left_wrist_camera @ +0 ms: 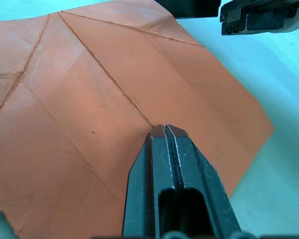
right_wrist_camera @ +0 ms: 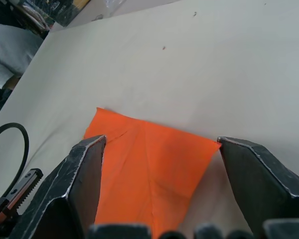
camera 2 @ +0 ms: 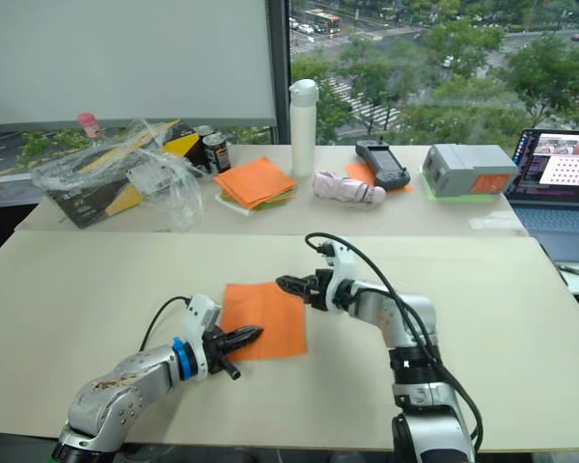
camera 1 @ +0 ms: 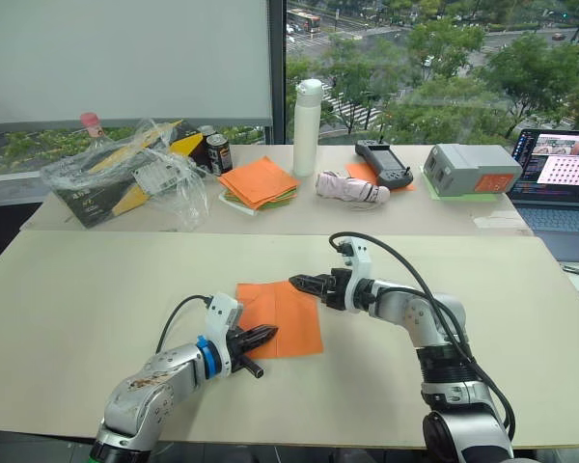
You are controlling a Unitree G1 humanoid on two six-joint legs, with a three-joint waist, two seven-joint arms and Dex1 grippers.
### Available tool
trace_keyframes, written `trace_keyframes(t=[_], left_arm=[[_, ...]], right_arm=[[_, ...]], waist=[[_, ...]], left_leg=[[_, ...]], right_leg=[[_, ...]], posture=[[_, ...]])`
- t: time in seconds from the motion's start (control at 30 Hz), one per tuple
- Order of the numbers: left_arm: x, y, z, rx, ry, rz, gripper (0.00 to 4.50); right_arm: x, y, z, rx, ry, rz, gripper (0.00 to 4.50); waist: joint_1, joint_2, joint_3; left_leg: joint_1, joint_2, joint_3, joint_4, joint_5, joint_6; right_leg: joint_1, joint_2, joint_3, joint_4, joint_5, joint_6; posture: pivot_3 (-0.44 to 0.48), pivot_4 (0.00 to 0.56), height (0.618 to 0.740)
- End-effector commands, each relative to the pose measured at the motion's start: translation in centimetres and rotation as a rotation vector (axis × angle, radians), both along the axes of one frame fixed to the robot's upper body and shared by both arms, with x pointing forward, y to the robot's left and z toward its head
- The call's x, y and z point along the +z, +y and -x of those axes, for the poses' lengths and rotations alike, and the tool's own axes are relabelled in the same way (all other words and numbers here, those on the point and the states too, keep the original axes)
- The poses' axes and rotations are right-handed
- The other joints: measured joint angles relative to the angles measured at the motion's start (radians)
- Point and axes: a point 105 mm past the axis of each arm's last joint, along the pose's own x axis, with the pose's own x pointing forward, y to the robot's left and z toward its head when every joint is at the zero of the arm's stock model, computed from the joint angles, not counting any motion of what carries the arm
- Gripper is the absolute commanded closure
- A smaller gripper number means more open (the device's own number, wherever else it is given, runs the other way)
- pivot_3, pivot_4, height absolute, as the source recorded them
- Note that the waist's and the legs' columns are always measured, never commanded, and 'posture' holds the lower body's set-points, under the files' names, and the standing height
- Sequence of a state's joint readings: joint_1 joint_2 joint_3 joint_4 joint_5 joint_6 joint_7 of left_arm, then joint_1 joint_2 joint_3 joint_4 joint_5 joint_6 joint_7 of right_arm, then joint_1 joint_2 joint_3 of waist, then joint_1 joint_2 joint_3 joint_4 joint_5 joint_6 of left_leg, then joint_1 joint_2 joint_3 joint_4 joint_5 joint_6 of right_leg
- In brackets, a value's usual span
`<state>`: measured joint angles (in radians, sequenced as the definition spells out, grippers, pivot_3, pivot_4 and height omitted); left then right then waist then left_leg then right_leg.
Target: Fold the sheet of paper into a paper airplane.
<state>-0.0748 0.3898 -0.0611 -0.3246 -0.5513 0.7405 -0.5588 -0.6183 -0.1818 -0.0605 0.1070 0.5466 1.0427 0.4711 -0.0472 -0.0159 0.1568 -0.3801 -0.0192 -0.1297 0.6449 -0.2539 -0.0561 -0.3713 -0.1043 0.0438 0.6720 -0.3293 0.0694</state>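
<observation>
In the left eye view, the thin bright orange sheet of paper lies flat and unfolded on the pale table, near the middle of its front part. The left claw rests over the sheet's near left part, and the right claw hovers at its far right corner. No fold stands up, so the airplane is not begun (the creases suggest it has been folded and opened flat, though that is only a judgement).

In the right eye view the same flat square shows.

In the left wrist view, the left claw is clenched, its tips pressed on the paper at a crease line; it grips nothing.

In the right wrist view, the right claw is released, its fingers spread wide to either side of the sheet's far edge. Every fold is left to do.
</observation>
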Motion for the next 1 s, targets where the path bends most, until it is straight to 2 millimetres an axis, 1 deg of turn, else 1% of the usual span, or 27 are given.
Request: trace_keyframes(t=[0.03,0.33,0.43,0.53,0.6,0.67,0.77,0.9,1.0], left_arm=[[0.5,-0.2,0.1,-0.002,-0.026,0.002,4.50],[0.4,-0.1,0.1,-0.002,-0.024,0.002,4.50],[0.4,-0.2,0.1,-0.005,-0.024,0.003,4.50],[0.4,-0.2,0.1,-0.006,-0.024,0.004,4.50],[0.4,-0.2,0.2,-0.006,-0.023,0.004,4.50],[0.4,-0.2,0.2,-0.006,-0.023,0.004,4.50],[0.4,-0.3,0.2,-0.007,-0.022,0.004,4.50],[0.4,-0.4,0.1,-0.008,-0.023,0.006,4.50],[0.4,-0.4,0.1,-0.008,-0.024,0.008,4.50]], right_arm=[[1.3,0.2,0.0,0.017,-0.035,-0.022,1.39],[1.3,0.1,0.3,0.025,-0.034,-0.019,4.49],[1.5,0.2,0.3,0.029,-0.054,-0.006,4.49],[2.2,0.5,0.5,0.058,-0.136,0.054,4.49],[2.7,0.8,0.8,0.086,-0.214,0.118,4.49],[3.1,1.2,1.1,0.132,-0.346,0.235,4.49],[3.3,1.9,1.8,0.205,-0.496,0.360,4.49],[3.4,2.7,2.6,0.278,-0.609,0.441,4.49],[3.3,3.2,2.8,0.331,-0.734,0.562,4.49]], waist=[[0.000,0.000,0.000],[0.000,0.000,0.000],[0.000,0.000,0.000],[0.000,0.000,0.000],[0.000,0.000,0.000],[0.000,0.000,0.000],[0.000,0.000,0.000],[0.000,0.000,0.000],[0.001,0.000,0.000]], left_leg=[[0.000,0.000,0.000,0.000,0.000,0.000],[0.000,0.000,0.000,0.000,0.000,0.000],[0.000,0.000,0.000,0.000,0.000,0.000],[0.000,0.000,0.000,0.000,0.000,0.000],[0.000,0.000,0.000,0.000,0.000,0.000],[0.000,0.000,0.000,0.000,0.000,0.000],[0.000,0.000,0.000,0.000,0.000,0.000],[0.000,0.000,0.000,0.000,0.000,0.000],[0.000,0.000,0.000,0.000,0.000,0.000]], right_leg=[[0.000,0.000,0.000,0.000,0.000,0.000],[0.000,0.000,0.000,0.000,0.000,0.000],[0.000,0.000,0.000,0.000,0.000,0.000],[0.000,0.000,0.000,0.000,0.000,0.000],[0.000,0.000,0.000,0.000,0.000,0.000],[0.000,0.000,0.000,0.000,0.000,0.000],[0.000,0.000,0.000,0.000,0.000,0.000],[0.000,0.000,0.000,-0.001,0.000,0.000],[0.000,0.000,0.000,-0.001,0.000,0.000]], posture=[[0.000,0.150,0.740],[0.000,0.150,0.740],[0.000,0.150,0.740],[0.000,0.150,0.740],[0.000,0.150,0.740],[0.000,0.150,0.740],[0.000,0.150,0.740],[0.000,0.150,0.740],[0.000,0.150,0.740]])
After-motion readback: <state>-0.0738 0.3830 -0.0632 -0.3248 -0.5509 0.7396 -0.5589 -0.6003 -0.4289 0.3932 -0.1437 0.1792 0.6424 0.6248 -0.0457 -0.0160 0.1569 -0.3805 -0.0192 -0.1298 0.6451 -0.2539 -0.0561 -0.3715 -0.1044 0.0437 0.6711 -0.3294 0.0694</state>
